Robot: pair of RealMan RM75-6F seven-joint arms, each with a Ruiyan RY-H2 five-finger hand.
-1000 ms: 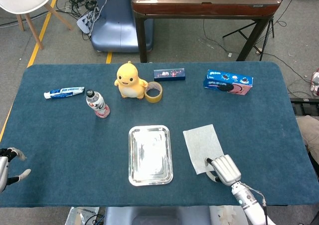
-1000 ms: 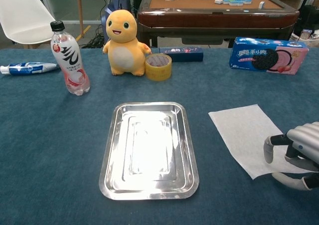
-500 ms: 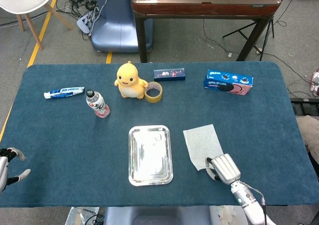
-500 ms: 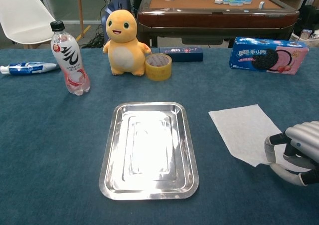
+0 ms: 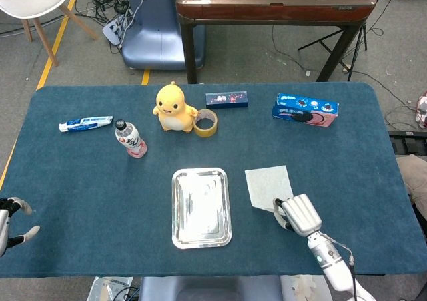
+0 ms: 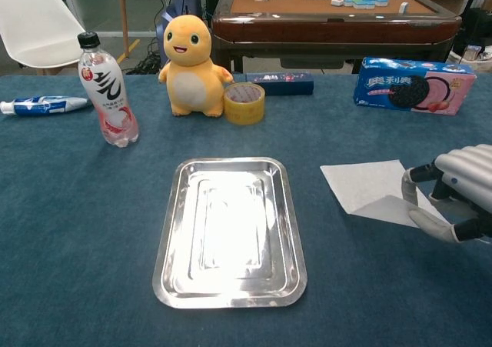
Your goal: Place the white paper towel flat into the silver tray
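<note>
The white paper towel (image 5: 267, 185) (image 6: 367, 190) lies right of the silver tray (image 5: 201, 207) (image 6: 230, 230), its near edge raised off the cloth. My right hand (image 5: 297, 214) (image 6: 453, 192) pinches that near right corner and holds it lifted. The far part of the towel still rests on the table. The tray holds nothing. My left hand (image 5: 9, 222) sits at the table's near left edge in the head view, fingers apart and holding nothing; the chest view does not show it.
Along the far side stand a pink drink bottle (image 6: 108, 91), a yellow plush toy (image 6: 190, 68), a tape roll (image 6: 244, 103), a dark blue box (image 6: 279, 82) and a cookie box (image 6: 413, 85). A toothpaste tube (image 6: 41, 105) lies far left.
My right hand closed on the towel's near corner and lifted it, drawing the near edge up and away from me. The left hand stayed put.
</note>
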